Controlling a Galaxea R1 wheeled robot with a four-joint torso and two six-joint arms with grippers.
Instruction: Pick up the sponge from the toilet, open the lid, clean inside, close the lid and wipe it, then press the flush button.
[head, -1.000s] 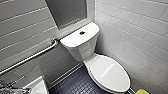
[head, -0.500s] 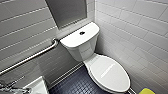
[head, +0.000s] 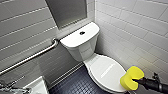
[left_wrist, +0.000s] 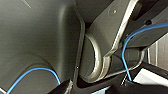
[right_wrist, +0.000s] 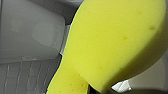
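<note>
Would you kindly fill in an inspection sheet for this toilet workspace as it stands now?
Surface: lid closed on the toilet.
Job's things: sponge off the toilet, in the air by the lid's edge; flush button in the tank top.
Clutter: nothing seen.
Grippers: right gripper shut on the sponge.
Cables: blue cables looped over the robot's dark housing, left wrist view.
Surroundings: grab bar, sink, dark floor, white tiled walls.
</note>
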